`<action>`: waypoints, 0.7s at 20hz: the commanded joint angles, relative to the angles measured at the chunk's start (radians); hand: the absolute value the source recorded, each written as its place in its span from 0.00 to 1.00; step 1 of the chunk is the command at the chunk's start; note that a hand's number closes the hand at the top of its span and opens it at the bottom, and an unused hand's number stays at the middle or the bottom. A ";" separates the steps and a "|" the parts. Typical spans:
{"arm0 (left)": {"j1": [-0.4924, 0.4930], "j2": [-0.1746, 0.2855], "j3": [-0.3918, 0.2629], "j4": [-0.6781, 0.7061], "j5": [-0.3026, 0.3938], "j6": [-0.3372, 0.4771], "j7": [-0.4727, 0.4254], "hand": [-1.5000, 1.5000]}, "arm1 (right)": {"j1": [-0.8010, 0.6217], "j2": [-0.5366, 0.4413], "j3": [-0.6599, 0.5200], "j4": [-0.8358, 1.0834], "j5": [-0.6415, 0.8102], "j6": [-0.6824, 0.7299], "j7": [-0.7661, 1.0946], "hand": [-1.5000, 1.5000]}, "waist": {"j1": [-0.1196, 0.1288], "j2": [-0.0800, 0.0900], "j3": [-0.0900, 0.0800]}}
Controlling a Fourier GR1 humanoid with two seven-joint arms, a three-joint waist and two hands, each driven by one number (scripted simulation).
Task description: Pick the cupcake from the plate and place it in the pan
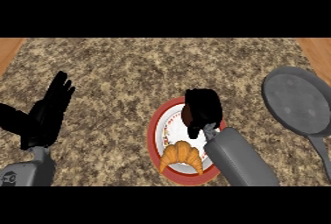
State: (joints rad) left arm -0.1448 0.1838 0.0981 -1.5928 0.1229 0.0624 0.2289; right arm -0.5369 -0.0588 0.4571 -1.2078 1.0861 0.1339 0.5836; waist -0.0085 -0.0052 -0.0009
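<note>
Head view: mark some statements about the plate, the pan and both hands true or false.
1. The croissant lies on the plate. True.
2. The pan already holds something. False: nothing is in it; the cupcake is over the plate, mostly hidden under the right hand, whose fingers curl round it.
3. The left hand is open, apart from the plate. True.
4. The pan stands left of the plate. False: it stands to the right.

surface: speckled brown granite counter (129, 61) | sides: orange wood strip (8, 50) top left, another top right
</note>
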 commanded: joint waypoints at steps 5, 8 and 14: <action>0.027 -0.005 -0.002 -0.007 -0.017 0.006 -0.009 0.50 | 0.048 -0.103 -0.022 -0.397 0.106 0.119 0.214 1.00 | -0.011 -0.004 0.000; -0.009 0.008 0.024 0.009 0.002 0.004 0.009 0.50 | 0.057 -0.131 0.008 -0.553 0.177 0.142 0.262 1.00 | -0.018 -0.005 0.000; -0.018 -0.022 -0.008 -0.004 -0.015 0.010 0.011 0.50 | 0.049 -0.168 -0.101 -0.789 0.137 0.340 0.282 1.00 | 0.000 0.002 0.001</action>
State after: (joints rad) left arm -0.1597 0.1735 0.0985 -1.5977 0.1095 0.0756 0.2448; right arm -0.5145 -0.2023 0.3963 -1.8415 1.2219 0.3968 0.8400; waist -0.0124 -0.0057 -0.0007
